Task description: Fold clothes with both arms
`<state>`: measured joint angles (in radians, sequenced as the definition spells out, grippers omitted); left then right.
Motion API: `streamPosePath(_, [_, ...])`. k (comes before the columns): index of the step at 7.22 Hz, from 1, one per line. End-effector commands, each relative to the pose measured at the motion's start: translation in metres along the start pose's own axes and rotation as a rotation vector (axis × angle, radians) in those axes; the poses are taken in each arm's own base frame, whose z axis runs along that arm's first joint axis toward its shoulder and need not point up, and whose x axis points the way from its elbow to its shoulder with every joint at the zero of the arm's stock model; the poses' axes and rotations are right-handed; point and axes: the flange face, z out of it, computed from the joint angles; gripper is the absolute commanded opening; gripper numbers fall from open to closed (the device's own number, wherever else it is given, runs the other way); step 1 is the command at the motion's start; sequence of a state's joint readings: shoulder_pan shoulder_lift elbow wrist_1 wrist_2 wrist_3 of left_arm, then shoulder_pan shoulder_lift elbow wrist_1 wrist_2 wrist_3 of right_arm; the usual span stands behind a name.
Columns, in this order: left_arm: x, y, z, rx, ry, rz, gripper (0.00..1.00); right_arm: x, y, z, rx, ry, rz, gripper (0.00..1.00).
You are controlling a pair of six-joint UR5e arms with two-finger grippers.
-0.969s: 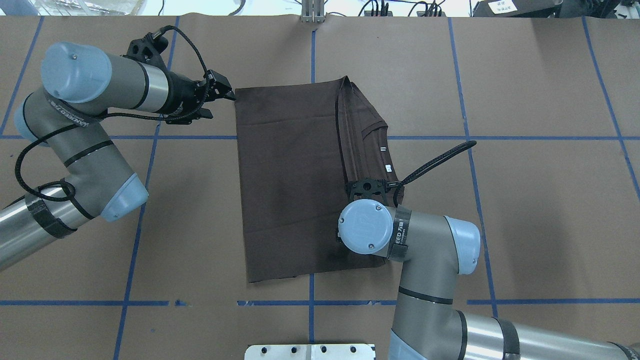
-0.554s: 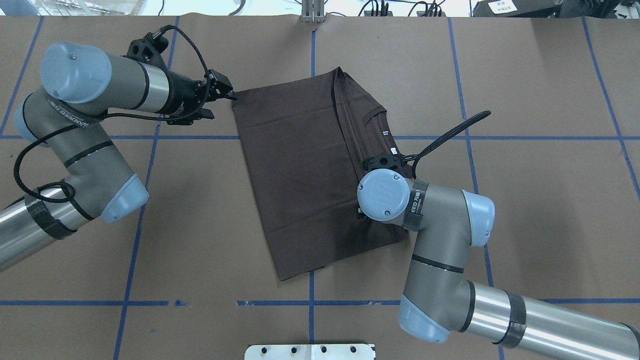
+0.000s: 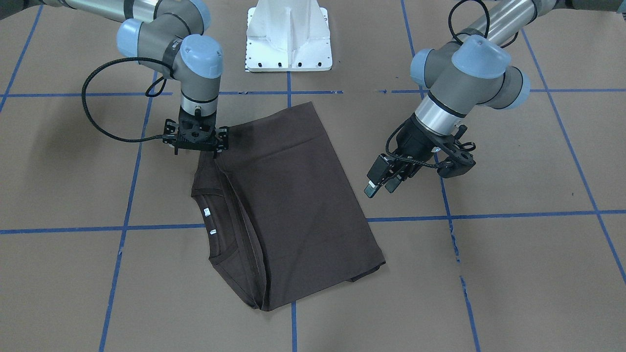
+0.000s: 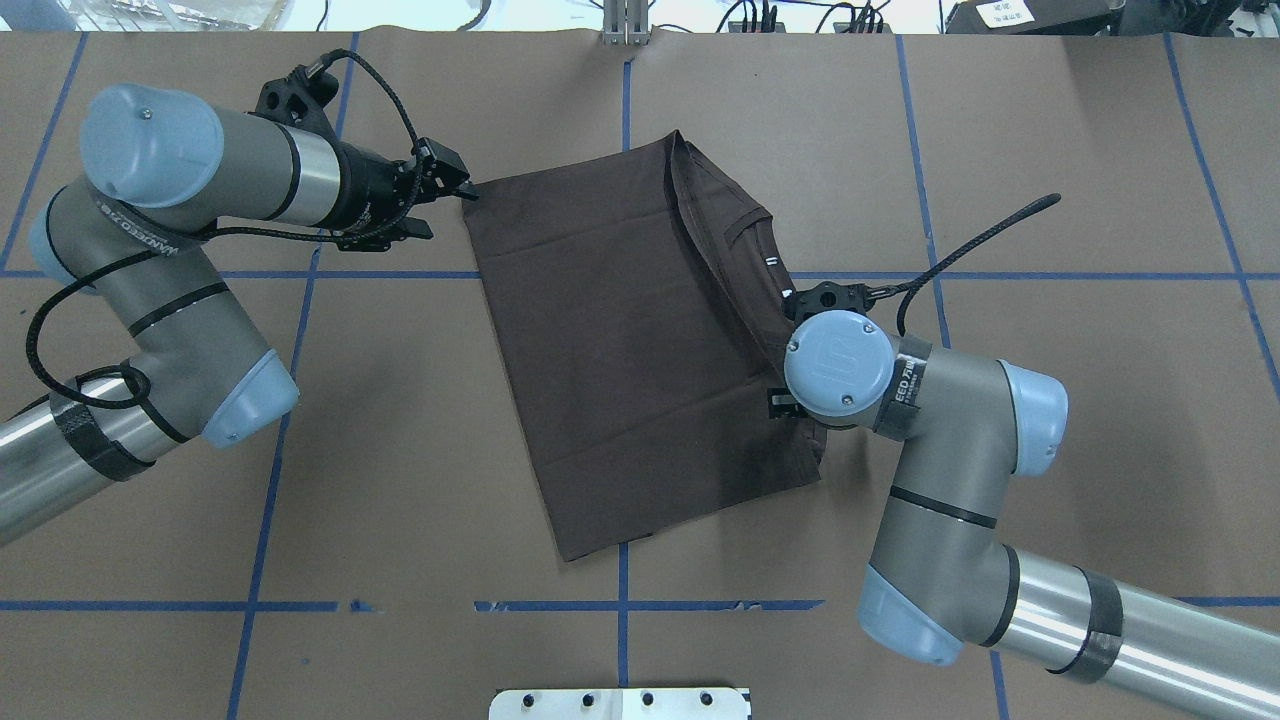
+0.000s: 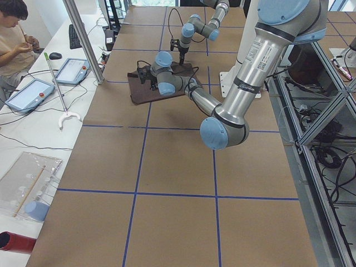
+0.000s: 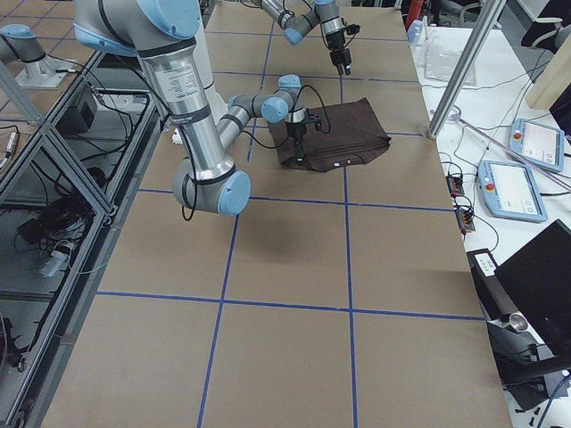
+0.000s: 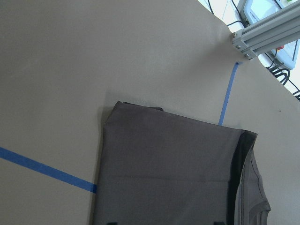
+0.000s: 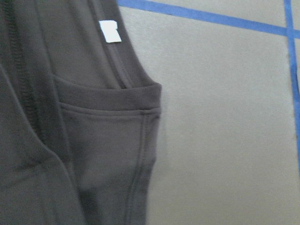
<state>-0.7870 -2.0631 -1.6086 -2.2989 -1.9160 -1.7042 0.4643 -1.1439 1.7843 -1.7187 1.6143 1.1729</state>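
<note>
The dark brown T-shirt [image 3: 293, 195] lies folded lengthwise on the brown table, skewed, with its collar and white tags [image 3: 207, 211] on my right side; it also shows in the overhead view [image 4: 620, 330]. My right gripper [image 3: 215, 152] points straight down and is open just above the shirt's near right edge by the collar; in the overhead view its wrist hides it. The right wrist view shows the collar and a white tag [image 8: 93, 140] close up. My left gripper [image 3: 380, 187] hovers just off the shirt's far left corner [image 4: 468, 192], open and empty. The left wrist view looks down on the shirt [image 7: 178, 168].
The white pedestal base [image 3: 288, 39] stands at the table's near edge. Blue tape lines [image 4: 620, 606] grid the brown table cover. A metal post [image 4: 625, 25] stands at the far edge. An operator [image 5: 14, 33] sits beyond the far side with tablets.
My right arm has moved right and away, dragging the shirt's near end with it, so the shirt has swung from square to skewed. My left gripper has barely moved.
</note>
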Motion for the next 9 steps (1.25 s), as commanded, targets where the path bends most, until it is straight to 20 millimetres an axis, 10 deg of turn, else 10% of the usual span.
streamPosePath(1, [0.003,0.002,-0.003,-0.001,0.008,-0.009,0.75,0.02,0.001,-0.011,0.015,-0.014,0.016,1.0])
streamPosePath(4, [0.007,0.004,-0.008,-0.003,0.018,-0.007,0.75,-0.019,-0.002,-0.058,0.026,-0.194,0.324,1.0])
streamPosePath(7, [0.004,0.003,-0.005,-0.003,0.011,-0.005,0.75,-0.008,0.04,-0.027,-0.028,-0.314,0.552,0.71])
streamPosePath(9, [0.003,0.003,-0.004,-0.003,0.008,-0.007,0.75,-0.014,0.053,-0.019,-0.048,-0.3,0.56,0.71])
